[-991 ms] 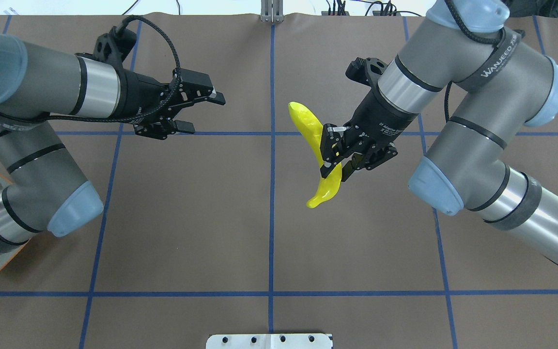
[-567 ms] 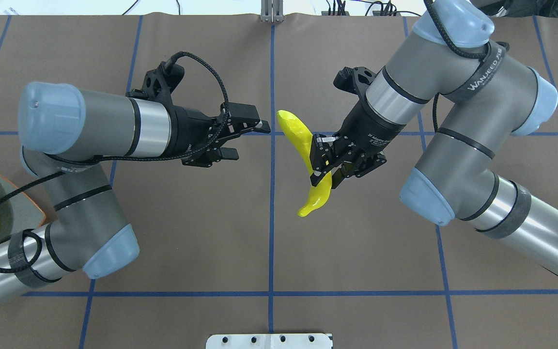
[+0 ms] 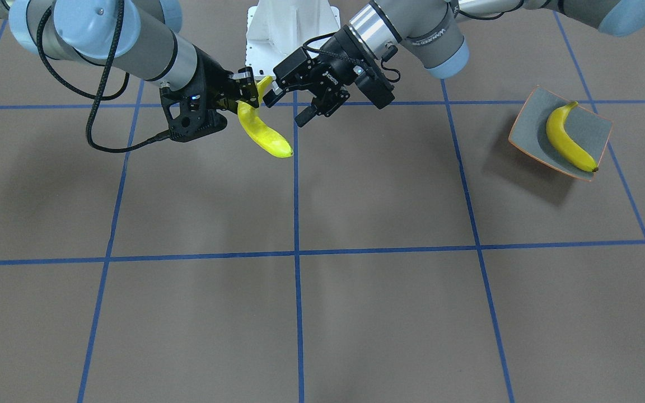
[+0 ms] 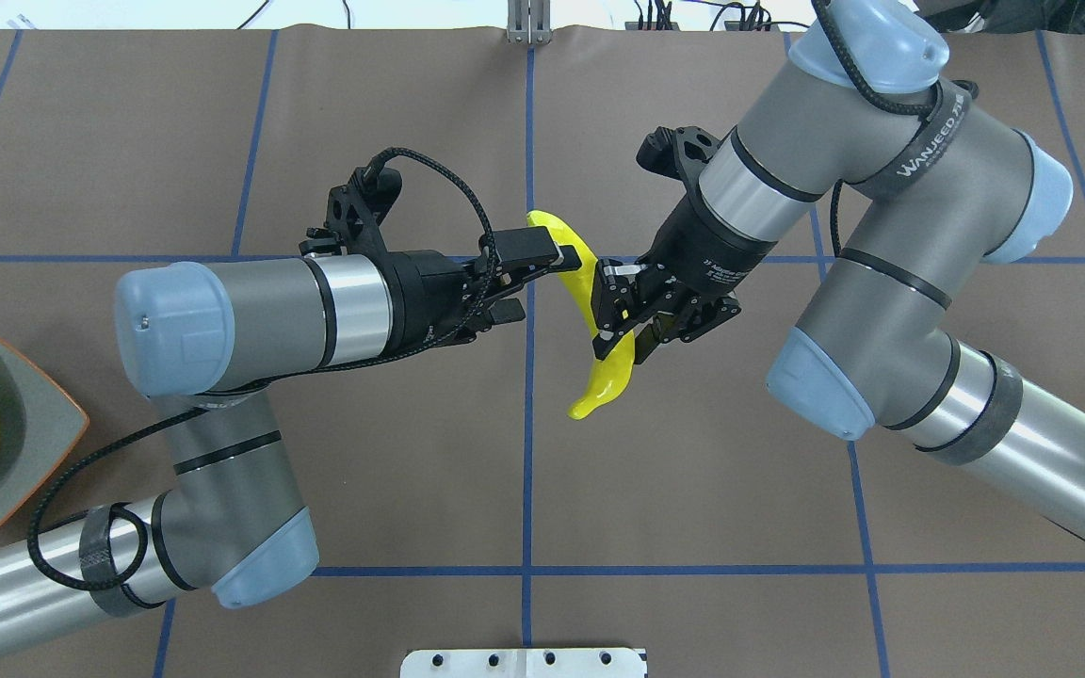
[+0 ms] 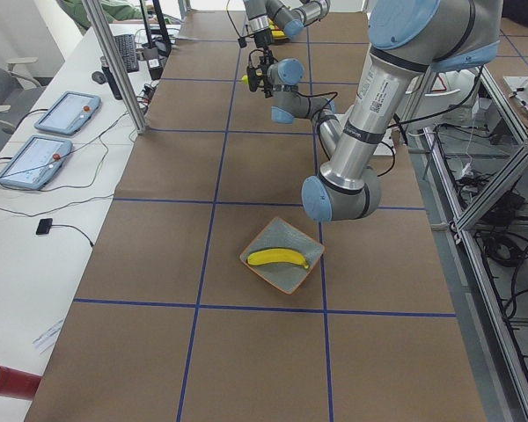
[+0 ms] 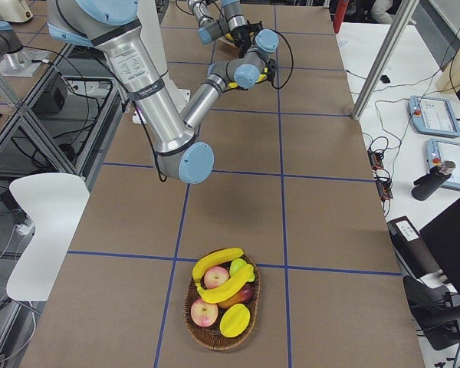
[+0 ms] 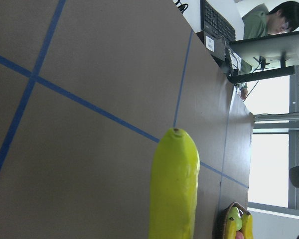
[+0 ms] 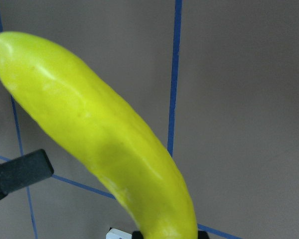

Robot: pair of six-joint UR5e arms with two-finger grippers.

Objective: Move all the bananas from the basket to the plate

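A yellow banana (image 4: 588,299) hangs above the table's middle with my right gripper (image 4: 624,331) shut on it; the front-facing view shows the same banana (image 3: 261,131) and right gripper (image 3: 246,89). My left gripper (image 4: 538,281) is open, with one finger overlapping the banana's far end. That banana shows at the bottom of the left wrist view (image 7: 174,189) and fills the right wrist view (image 8: 104,144). The grey plate (image 3: 529,120) with an orange rim holds one banana (image 3: 569,140). The basket (image 6: 215,343) holds two bananas (image 6: 226,287).
Apples and other fruit (image 6: 205,313) lie in the basket beside the bananas. The plate (image 4: 29,414) sits on the table's left side, near my left arm's base. Tablets (image 5: 66,112) and cables lie on a side bench.
My left arm has swung right until its open fingers reach the banana's far end. My right gripper has carried the banana slightly left. The plate is now uncovered.
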